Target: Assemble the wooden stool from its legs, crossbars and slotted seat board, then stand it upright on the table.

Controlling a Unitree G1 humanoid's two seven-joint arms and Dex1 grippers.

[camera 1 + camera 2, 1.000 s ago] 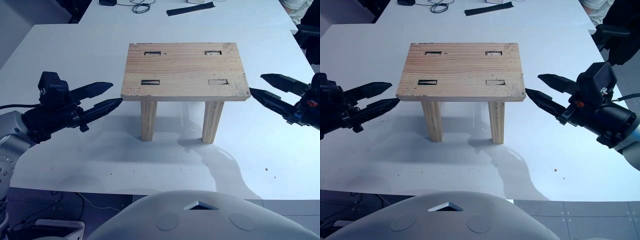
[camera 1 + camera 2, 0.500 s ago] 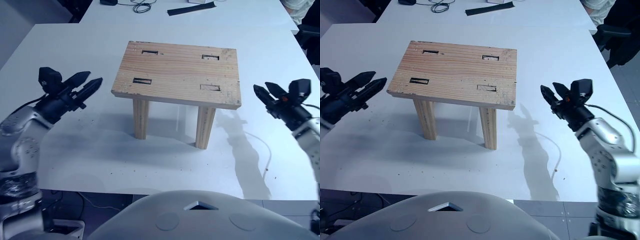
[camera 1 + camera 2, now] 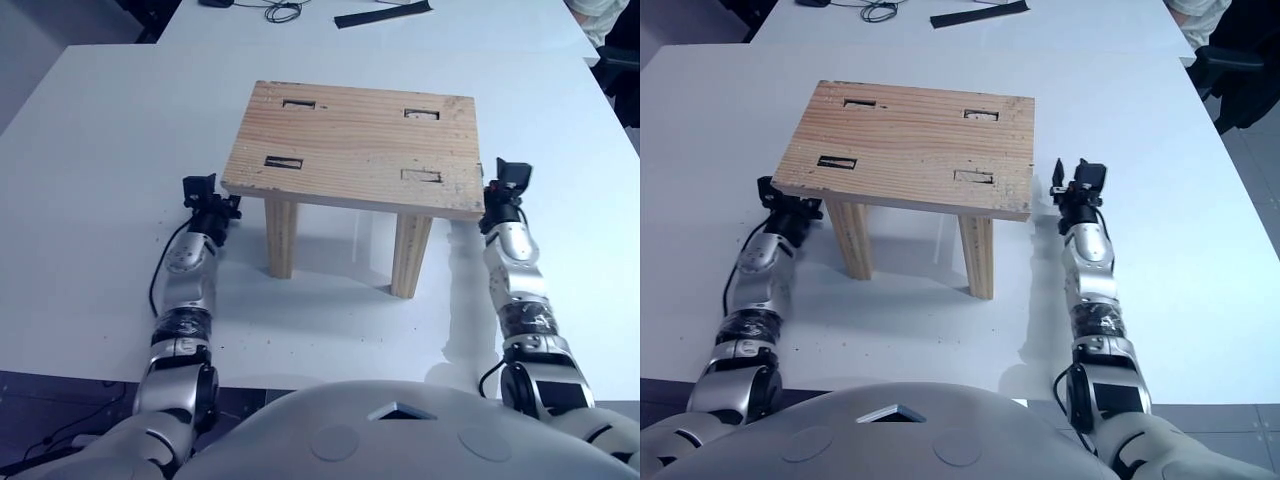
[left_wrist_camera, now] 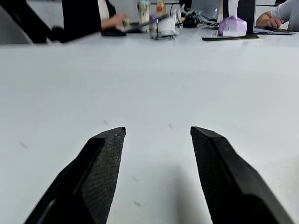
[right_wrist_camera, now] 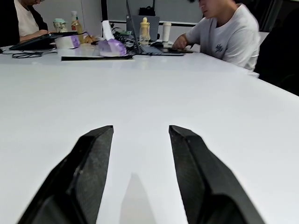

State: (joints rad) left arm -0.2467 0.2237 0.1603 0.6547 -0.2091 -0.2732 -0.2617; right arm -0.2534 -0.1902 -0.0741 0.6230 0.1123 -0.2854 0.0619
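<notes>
— Left eye view: where does the stool (image 3: pixel 355 150) stand?
— Upright, at the middle of the table (image 3: pixel 120 130).
— And beside it?
— The left gripper (image 4: pixel 158 132) sits just left, the right gripper (image 5: pixel 141 129) just right, both partly open.

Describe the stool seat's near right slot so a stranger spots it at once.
On the white table stands the wooden stool, four slots in its seat. The near right slot lies by the corner nearest the right gripper; it looks filled with pale wood, the others darker.
</notes>
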